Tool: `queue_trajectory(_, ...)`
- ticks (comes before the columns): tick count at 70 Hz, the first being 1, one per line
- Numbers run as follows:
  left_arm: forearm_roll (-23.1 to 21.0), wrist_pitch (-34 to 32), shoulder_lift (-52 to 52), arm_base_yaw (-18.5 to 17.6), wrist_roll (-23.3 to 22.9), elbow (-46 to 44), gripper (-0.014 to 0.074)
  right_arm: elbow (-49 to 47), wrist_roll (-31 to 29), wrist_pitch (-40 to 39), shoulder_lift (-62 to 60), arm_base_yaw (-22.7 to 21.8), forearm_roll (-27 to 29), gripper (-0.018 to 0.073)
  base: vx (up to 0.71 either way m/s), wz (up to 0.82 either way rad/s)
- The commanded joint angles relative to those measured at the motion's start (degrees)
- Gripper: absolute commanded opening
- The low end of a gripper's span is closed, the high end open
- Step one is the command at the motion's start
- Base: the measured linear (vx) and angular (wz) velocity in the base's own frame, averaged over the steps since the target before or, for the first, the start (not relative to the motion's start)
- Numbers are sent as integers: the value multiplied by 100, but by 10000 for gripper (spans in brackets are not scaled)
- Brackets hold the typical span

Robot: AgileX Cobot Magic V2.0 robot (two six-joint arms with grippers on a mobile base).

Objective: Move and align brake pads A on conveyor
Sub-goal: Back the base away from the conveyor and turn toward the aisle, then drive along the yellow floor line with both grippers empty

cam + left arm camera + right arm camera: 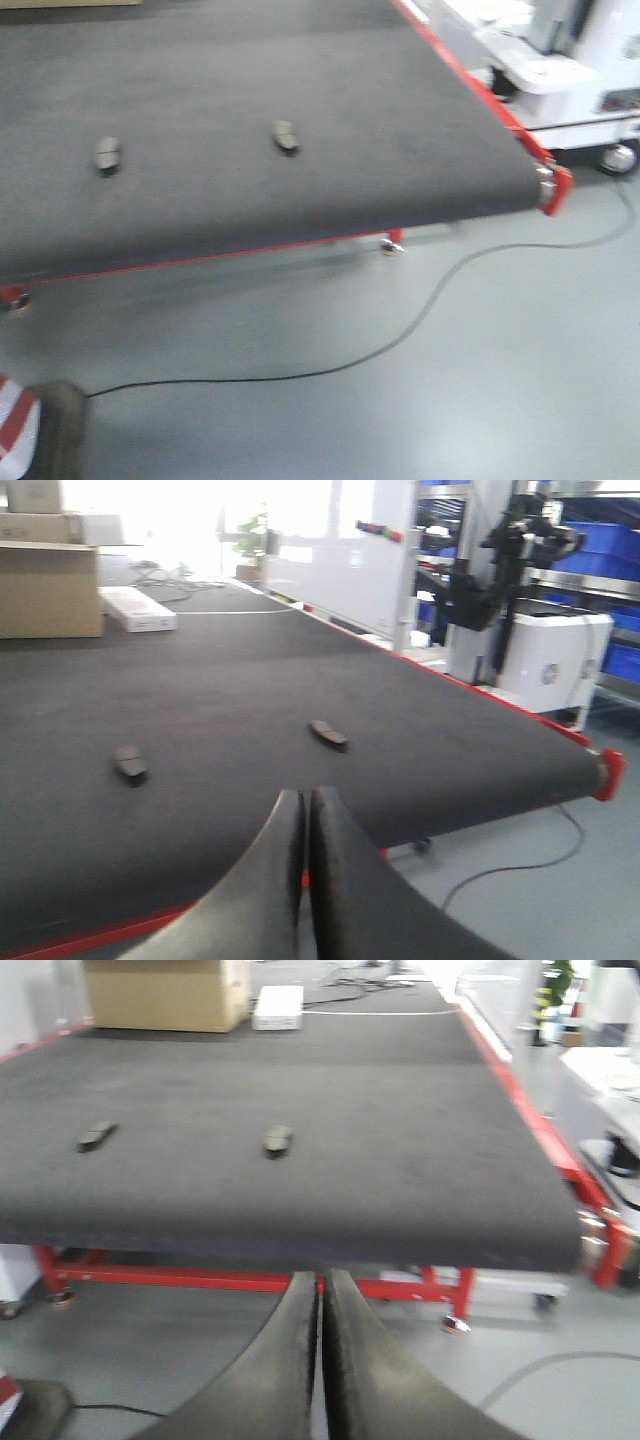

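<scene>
The left gripper point(303, 802) is clamped tight, finger against finger, nothing in its grasp, held high, short of the near red edge of the conveyor point(300, 670). Two brake pads A point(286, 137) lie flat on the belt ahead of it, well apart: the left-hand pad point(130, 764) ahead and to its left, the right-hand pad point(329, 735) ahead, slightly right. The right gripper point(321, 1282) is closed and empty too, short of the belt's edge, with both pads ahead to its left.
</scene>
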Motion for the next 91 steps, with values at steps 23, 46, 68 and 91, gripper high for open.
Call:
queue_trajectory(23, -18, -390, 79, -32, -1, -132, -6, -156, -50, -409, 52, -14, -59, -6, -12, -72)
queue_trajectory(46, -18, -390, 79, -32, -1, -132, -6, -156, -50, -409, 52, -14, -59, -6, -8, -86)
queue_trajectory(68, -18, -390, 79, -32, -1, -132, -6, -156, -50, -413, 52, -14, -59, -6, 0, -77)
queue_trajectory(91, -18, -390, 79, -32, -1, -132, -6, -156, -50, -413, 52, -14, -59, -6, 7, -68)
